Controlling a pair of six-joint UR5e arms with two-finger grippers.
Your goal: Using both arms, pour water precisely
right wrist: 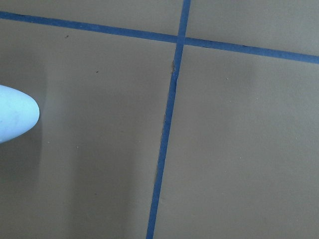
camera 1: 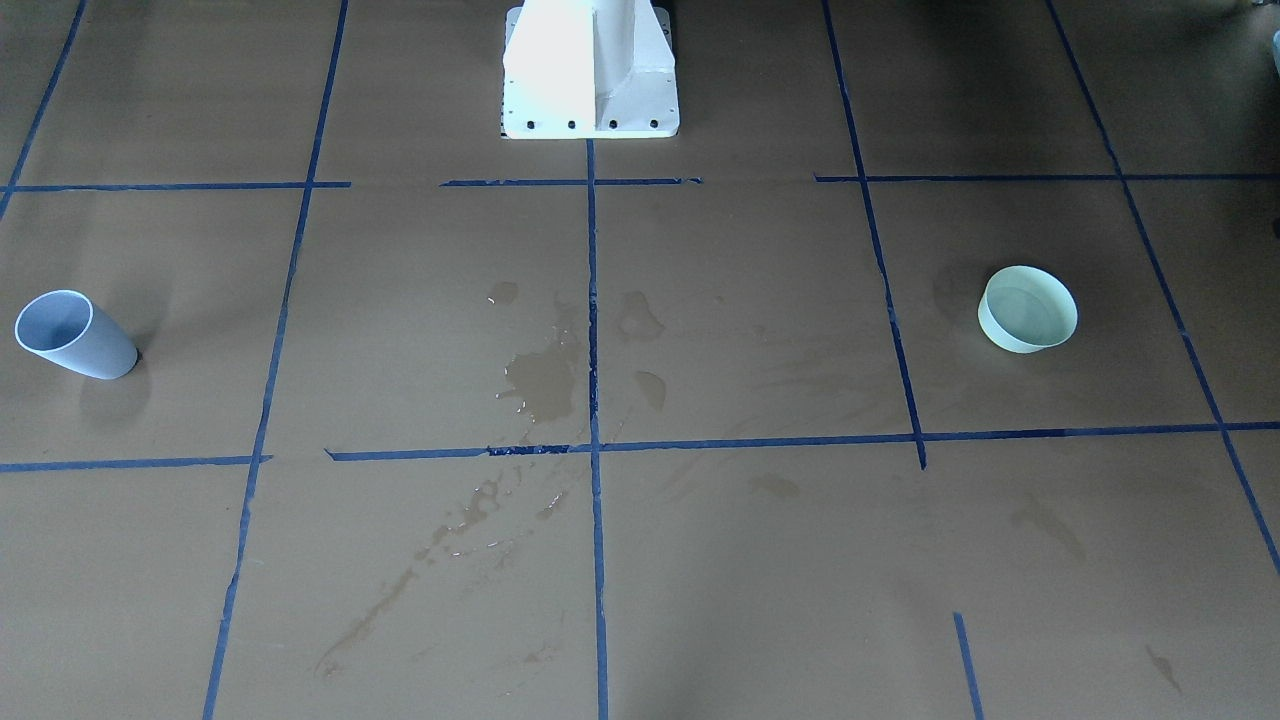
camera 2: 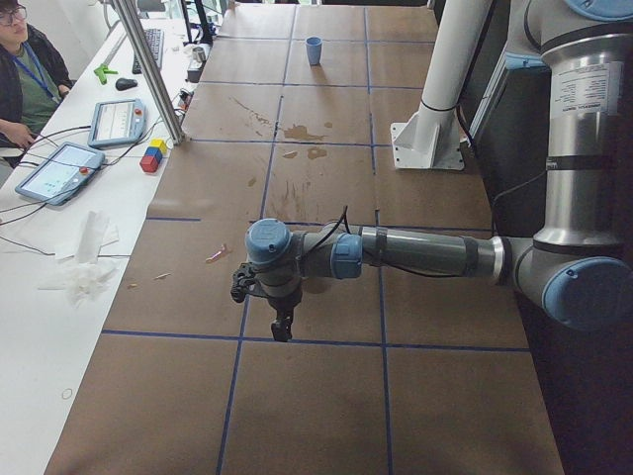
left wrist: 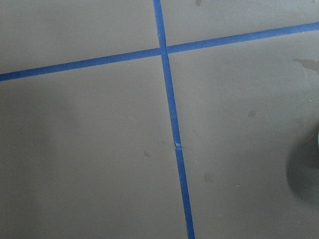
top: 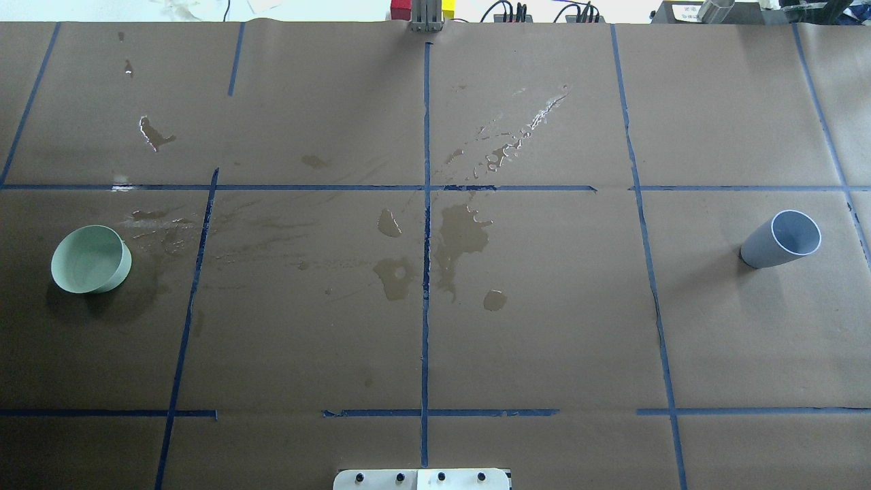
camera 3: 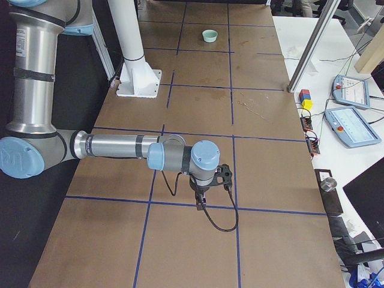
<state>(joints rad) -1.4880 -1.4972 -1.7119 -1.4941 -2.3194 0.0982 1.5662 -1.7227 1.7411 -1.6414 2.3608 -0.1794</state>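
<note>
Neither arm enters the overhead or front-facing views, so each shows only from a table end. The left arm reaches out over the brown paper, its left gripper pointing down well above the table. The right arm does likewise with its right gripper. Both grippers are small and dark there, and neither wrist camera catches its own fingers, so I cannot tell whether the jaws are apart or together. The left wrist view shows only taped paper and a dark blur cut off at its right edge. The right wrist view has a pale blue rounded shape clipped by its left edge, too blurred to name. The water shows as faint glossy glints on the paper right of the centre tape on the far side, among darker wet stains. Whether any lies in the vessels is hard to make out. A pale green bowl stands near the table's left end and a grey-blue cup near the right end, well apart, both mouth up. The middle squares between them hold only stains. The white pedestal sits at the near edge. Along the far edge are control tablets, coloured blocks and a metal post. A seated person is cut off there.
</note>
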